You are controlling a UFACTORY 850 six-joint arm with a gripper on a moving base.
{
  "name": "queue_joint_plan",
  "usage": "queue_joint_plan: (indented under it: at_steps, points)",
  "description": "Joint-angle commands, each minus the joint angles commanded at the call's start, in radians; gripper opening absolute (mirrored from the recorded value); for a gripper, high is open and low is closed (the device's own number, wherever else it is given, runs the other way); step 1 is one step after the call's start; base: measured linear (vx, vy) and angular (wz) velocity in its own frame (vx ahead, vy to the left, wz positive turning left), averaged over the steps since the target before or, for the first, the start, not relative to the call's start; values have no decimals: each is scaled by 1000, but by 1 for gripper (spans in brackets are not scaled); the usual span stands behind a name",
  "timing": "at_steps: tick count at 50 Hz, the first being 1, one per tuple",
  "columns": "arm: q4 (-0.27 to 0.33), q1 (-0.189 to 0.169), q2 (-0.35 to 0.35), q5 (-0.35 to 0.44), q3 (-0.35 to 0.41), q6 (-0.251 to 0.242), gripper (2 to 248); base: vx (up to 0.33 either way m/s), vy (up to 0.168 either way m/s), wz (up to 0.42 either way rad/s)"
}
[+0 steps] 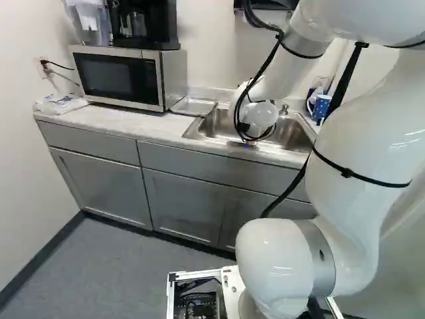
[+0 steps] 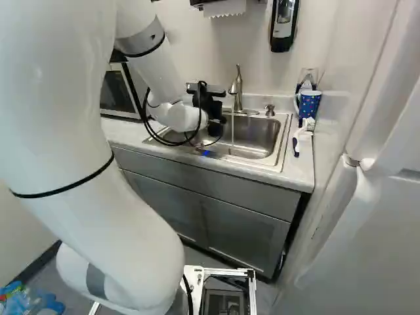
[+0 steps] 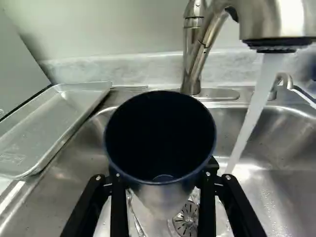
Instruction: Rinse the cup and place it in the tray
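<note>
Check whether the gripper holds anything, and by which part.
The gripper holds the cup by its outer wall, below the rim, one finger either side.

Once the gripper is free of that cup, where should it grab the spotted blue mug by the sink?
By the handle, I'd say, coming in from the sink side. The mug stands upright and its handle sticks out that way. The wall crowds the opposite side, and a brush sits right in front.
</note>
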State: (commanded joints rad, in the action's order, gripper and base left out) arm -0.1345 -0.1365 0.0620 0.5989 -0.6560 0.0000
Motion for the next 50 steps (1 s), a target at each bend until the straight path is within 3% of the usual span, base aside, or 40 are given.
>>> queue_joint_plan:
  at_steps: [38,50]
  points:
    - [0,-107,-12,0,13,0,124,0,0,0]
    - [0,-125,-4,0,4,0,124,0,0,0]
